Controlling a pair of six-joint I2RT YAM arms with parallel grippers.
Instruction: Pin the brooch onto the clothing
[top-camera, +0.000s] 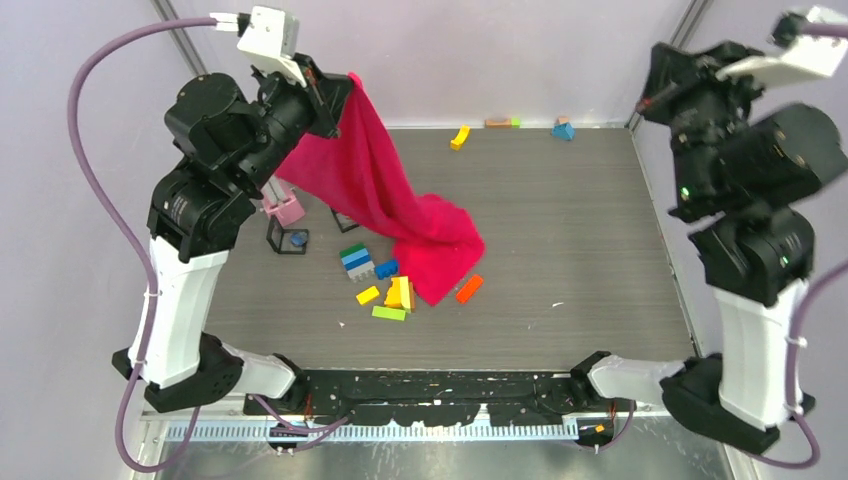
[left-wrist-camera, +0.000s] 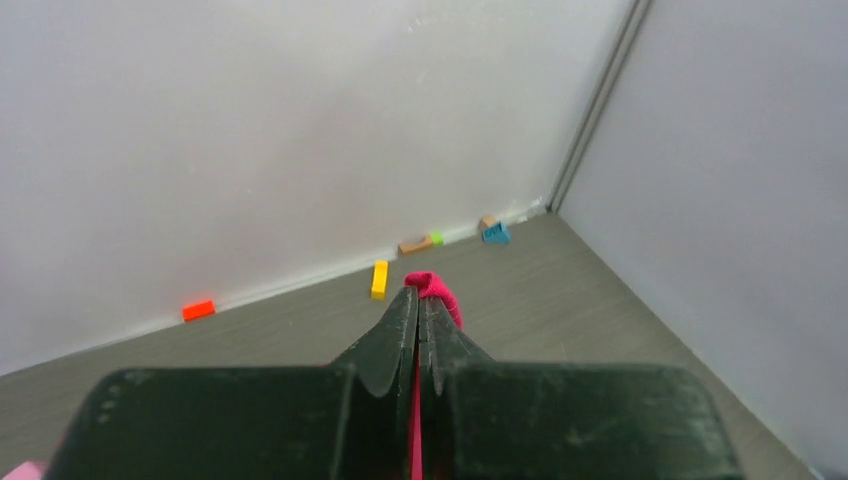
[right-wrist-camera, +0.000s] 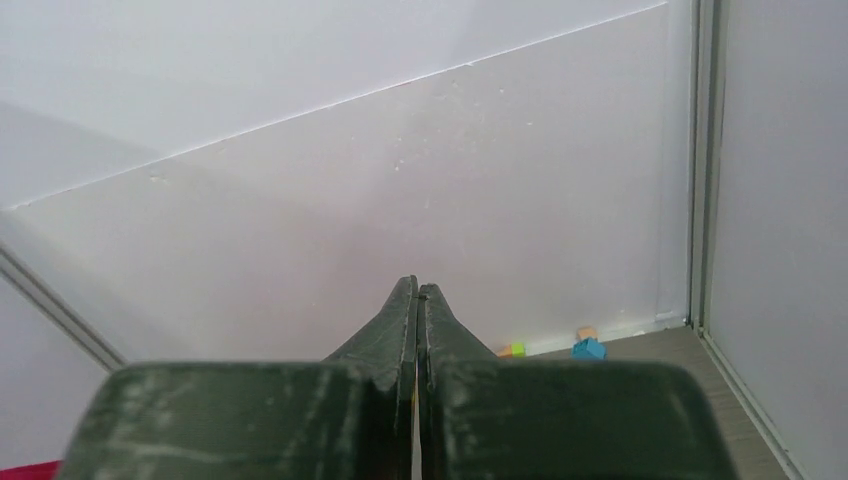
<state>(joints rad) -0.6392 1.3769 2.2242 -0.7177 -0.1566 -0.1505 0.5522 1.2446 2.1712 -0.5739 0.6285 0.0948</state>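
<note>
The crimson-red T-shirt (top-camera: 385, 190) hangs from my left gripper (top-camera: 343, 88), which is raised high at the back left. The shirt's lower end is bunched on the table by the toy blocks. In the left wrist view the jaws (left-wrist-camera: 424, 297) are shut on a fold of the red fabric (left-wrist-camera: 440, 290), which pokes out at the tips. My right gripper (top-camera: 655, 85) is raised at the far right, away from the shirt. In the right wrist view it is shut (right-wrist-camera: 417, 290) with nothing seen in it. No coral-pink brooch shows in any view.
Toy blocks lie in front of the shirt: a blue-green stack (top-camera: 356, 261), yellow pieces (top-camera: 400, 293), an orange one (top-camera: 469, 288). More blocks lie along the back wall (top-camera: 460, 137) (top-camera: 563, 130). A pale pink block (top-camera: 286, 208) and a small black frame (top-camera: 287, 240) stand near the left arm.
</note>
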